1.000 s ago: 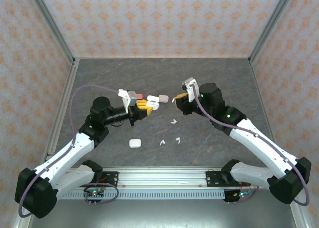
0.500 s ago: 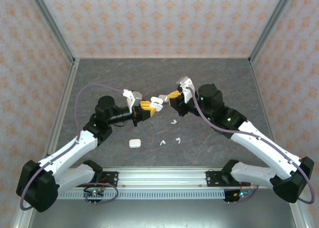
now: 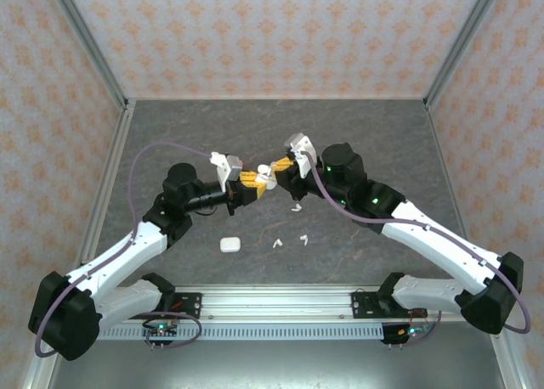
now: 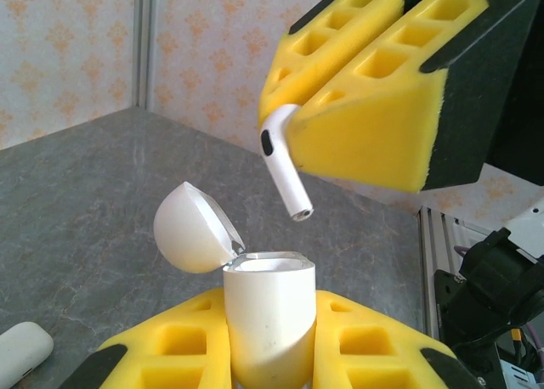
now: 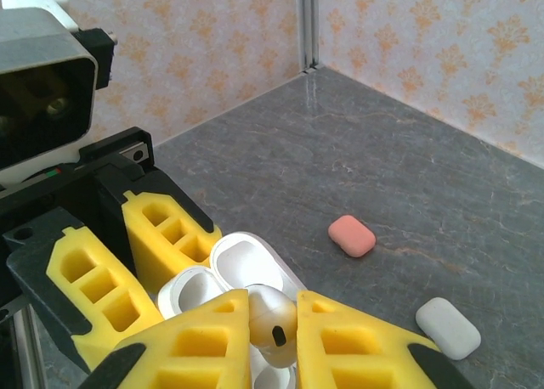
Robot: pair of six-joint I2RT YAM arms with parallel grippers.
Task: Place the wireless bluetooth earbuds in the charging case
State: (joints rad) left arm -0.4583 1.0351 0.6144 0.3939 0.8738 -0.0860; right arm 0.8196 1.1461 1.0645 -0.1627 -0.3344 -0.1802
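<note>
Gripping the open case (image 4: 269, 317) in our left gripper (image 4: 268, 359), we pinch one earbud (image 4: 285, 172) at its twelve o'clock in the right gripper (image 5: 272, 342); loose earbuds (image 3: 297, 207) wait.

Grey table (image 3: 382, 143) — loose earbuds (image 3: 296, 207); white case (image 3: 229, 245)

Robotics lab test cell.
A dark grey surface (image 3: 280, 126) is boxed on three sides by orange-patterned wall panels (image 3: 272, 32) set in bare aluminium posts (image 3: 89, 41); along the surface's near edge a slotted metal rail (image 3: 272, 302) carries the left arm (image 3: 127, 253) and right arm (image 3: 433, 236), with exposed purple cabling (image 3: 136, 161) and lit circuit boards (image 3: 161, 328) just off that edge.
</note>
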